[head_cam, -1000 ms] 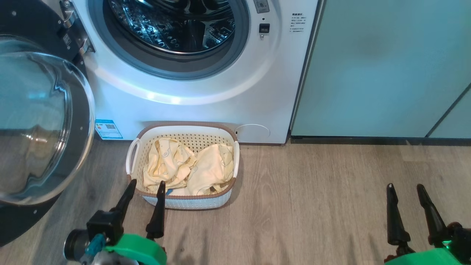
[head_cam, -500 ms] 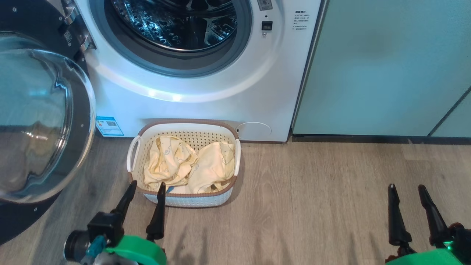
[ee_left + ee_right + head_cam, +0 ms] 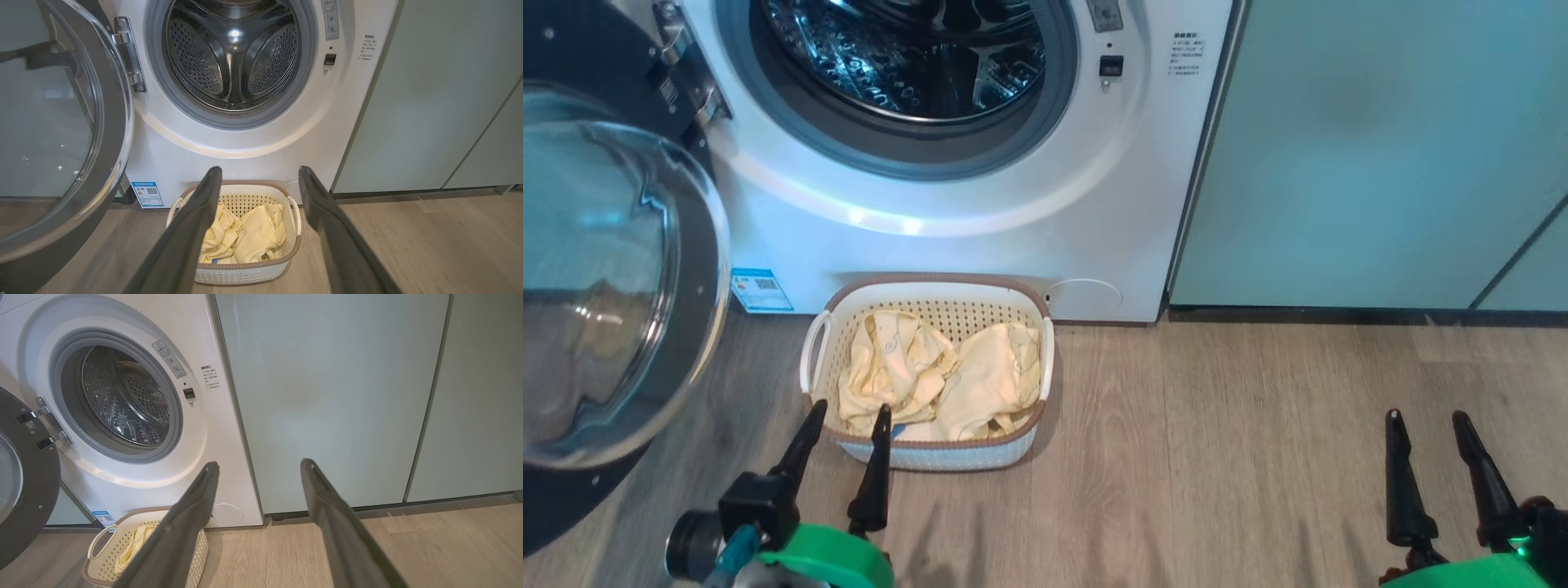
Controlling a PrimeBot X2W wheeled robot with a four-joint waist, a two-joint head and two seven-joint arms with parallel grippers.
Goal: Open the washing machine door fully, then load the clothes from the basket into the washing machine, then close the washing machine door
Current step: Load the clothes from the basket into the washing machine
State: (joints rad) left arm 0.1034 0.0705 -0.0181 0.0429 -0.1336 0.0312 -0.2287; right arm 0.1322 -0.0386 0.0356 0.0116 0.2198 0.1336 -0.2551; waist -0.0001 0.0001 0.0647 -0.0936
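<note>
The door stands swung wide, off to the left of the left gripper, so the drum is clear. The basket with the clothes sits just ahead of that gripper, which is spread and empty, handy for a grab. The right gripper hangs well aside, likewise spread.

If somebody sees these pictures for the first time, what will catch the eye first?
The big round washing machine door stands wide open at the left, beside the steel drum of the white washing machine. On the floor below, the basket holds pale yellow clothes, the open left gripper close before it.
</note>
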